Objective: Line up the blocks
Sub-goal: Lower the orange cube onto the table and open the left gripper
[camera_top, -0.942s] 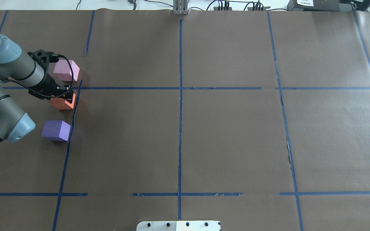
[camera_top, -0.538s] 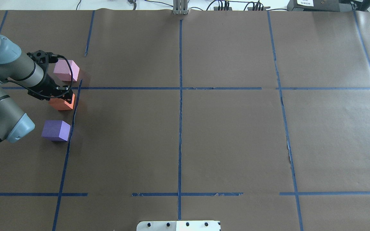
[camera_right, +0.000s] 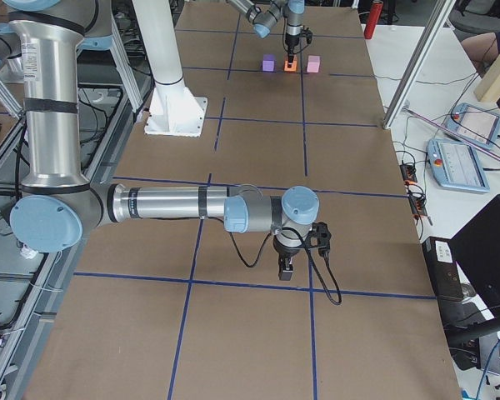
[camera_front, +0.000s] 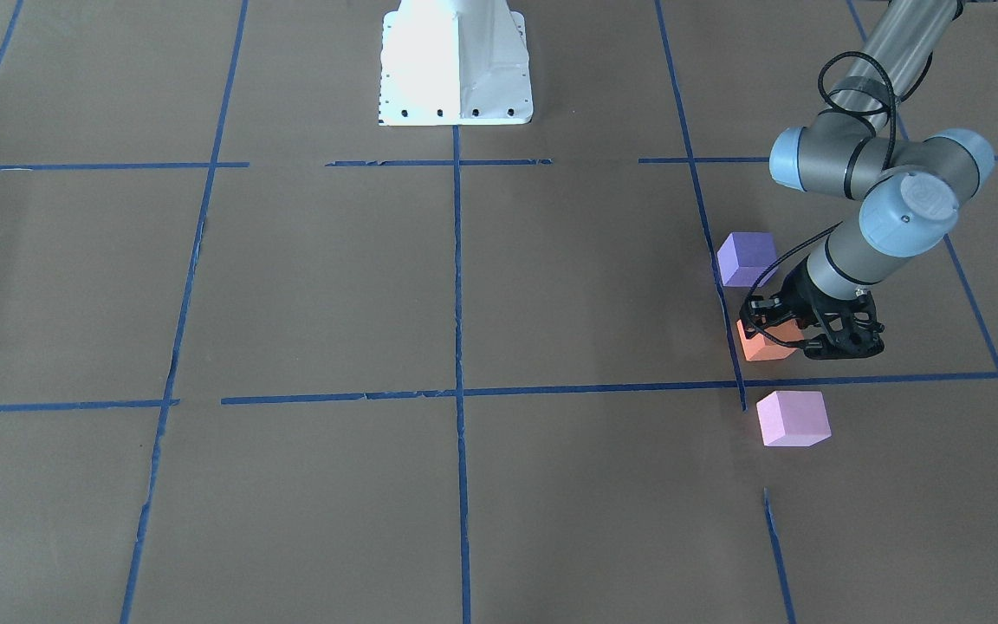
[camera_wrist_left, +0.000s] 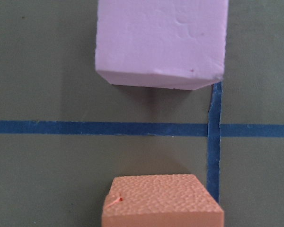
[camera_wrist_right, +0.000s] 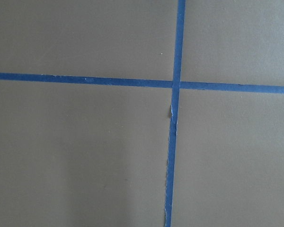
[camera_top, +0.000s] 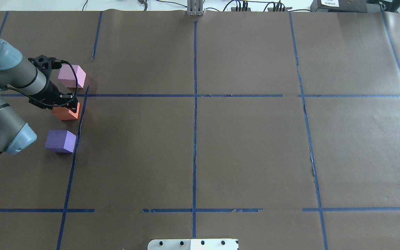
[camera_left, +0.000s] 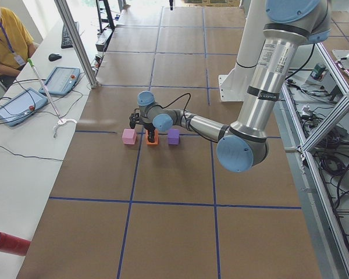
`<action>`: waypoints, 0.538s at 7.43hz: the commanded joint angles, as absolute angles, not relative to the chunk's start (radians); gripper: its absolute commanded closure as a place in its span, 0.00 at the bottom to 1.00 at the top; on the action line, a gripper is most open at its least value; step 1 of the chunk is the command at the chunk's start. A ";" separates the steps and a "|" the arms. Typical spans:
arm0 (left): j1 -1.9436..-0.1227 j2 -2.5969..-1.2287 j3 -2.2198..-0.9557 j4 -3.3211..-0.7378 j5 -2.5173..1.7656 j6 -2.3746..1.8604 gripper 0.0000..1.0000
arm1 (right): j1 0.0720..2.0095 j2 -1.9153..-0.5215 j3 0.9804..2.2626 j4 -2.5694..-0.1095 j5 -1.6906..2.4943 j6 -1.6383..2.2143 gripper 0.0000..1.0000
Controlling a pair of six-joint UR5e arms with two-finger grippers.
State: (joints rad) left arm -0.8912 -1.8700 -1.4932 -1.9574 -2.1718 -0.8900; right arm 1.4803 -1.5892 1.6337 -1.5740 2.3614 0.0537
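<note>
Overhead exterior, upper left: left gripper hangs right over the orange block; whether it clamps it, I cannot tell.

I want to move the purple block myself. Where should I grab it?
Grab the purple block from straight above and squeeze two opposite side faces near their middles. It sits flat with its top level and its sides upright. The orange block stands apart from it, so fingers should fit down on either side.
</note>
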 commanded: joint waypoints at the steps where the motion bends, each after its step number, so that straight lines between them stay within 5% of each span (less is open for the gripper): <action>1: -0.891 -1.868 -1.490 -1.957 -2.169 -0.888 0.01 | 1.480 -1.589 1.634 -1.575 2.361 0.054 0.00; 4: -0.899 -1.849 -1.566 -1.957 -2.158 -0.868 0.00 | 1.480 -1.589 1.634 -1.575 2.361 0.054 0.00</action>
State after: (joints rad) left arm -0.8937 -1.8630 -1.5159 -1.9580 -2.1647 -0.8758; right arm 1.4803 -1.5892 1.6337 -1.5750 2.3608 0.0537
